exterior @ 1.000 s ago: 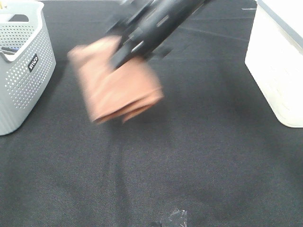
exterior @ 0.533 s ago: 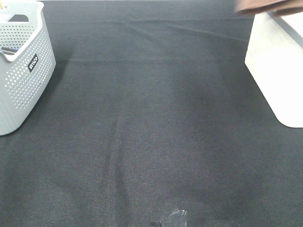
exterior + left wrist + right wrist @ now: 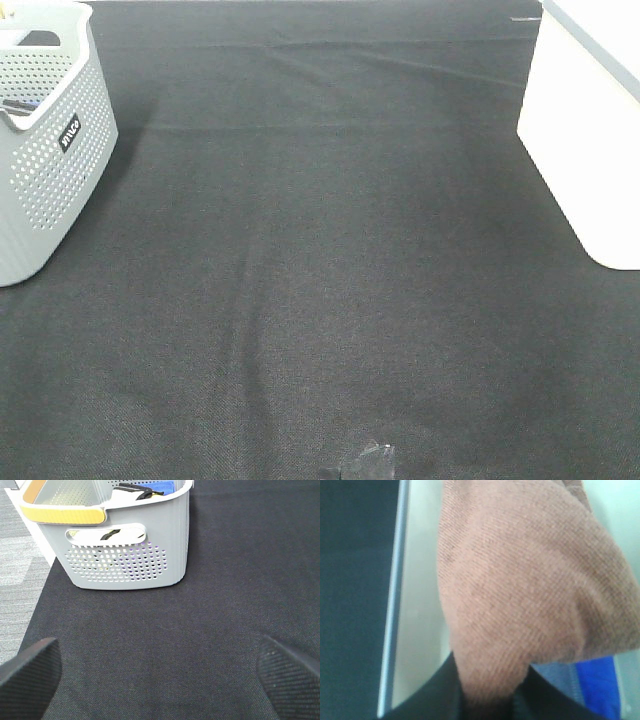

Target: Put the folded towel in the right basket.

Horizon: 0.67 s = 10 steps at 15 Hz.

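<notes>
Off the table [image 3: 320,260] now, towel [image 3: 520,580] clamped in right fingers [image 3: 432,697] over the right basket [image 3: 585,150]; left fingers [image 3: 30,672] apart; release next

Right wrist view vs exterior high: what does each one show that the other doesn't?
Only right wrist: the towel, pinched in the right gripper, above what looks like the pale inside of the white basket, with something blue beneath. Only exterior high: the grey basket on the left, and the white basket's outer wall; no towel in that view. Both: the white basket and the black mat.
</notes>
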### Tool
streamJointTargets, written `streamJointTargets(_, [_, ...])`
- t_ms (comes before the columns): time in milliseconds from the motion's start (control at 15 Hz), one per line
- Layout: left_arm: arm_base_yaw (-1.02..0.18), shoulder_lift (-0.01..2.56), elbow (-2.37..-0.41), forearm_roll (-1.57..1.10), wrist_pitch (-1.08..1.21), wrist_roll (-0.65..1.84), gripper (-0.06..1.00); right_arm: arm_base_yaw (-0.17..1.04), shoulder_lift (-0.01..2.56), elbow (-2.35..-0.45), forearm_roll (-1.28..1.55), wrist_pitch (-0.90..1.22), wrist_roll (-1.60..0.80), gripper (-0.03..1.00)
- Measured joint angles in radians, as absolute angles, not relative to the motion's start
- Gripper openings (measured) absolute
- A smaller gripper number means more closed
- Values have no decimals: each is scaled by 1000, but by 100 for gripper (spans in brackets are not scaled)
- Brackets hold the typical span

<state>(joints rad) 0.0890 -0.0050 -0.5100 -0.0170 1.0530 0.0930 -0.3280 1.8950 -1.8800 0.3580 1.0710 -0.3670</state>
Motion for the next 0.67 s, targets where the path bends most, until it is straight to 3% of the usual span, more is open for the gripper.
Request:
streamJointTargets(67, [89, -5, -510, -17, 1053, 93, 99, -316, 1925, -1880, 351, 1078, -367, 42])
streamJointTargets(133, [89, -5, -510, -18, 1053, 93, 99, -302, 1947, -1879, 337, 1090, -367, 69])
streamJointTargets(200, [89, -5, -510, -18, 1053, 93, 99, -289, 1958, -1879, 318, 1094, -365, 85])
streamJointTargets(267, [89, -5, -510, -20, 1053, 93, 99, -280, 1962, -1879, 307, 1099, -362, 92])
streamJointTargets(667, [89, -5, -510, -21, 1053, 93, 99, -270, 1917, -1879, 219, 1200, -287, 97])
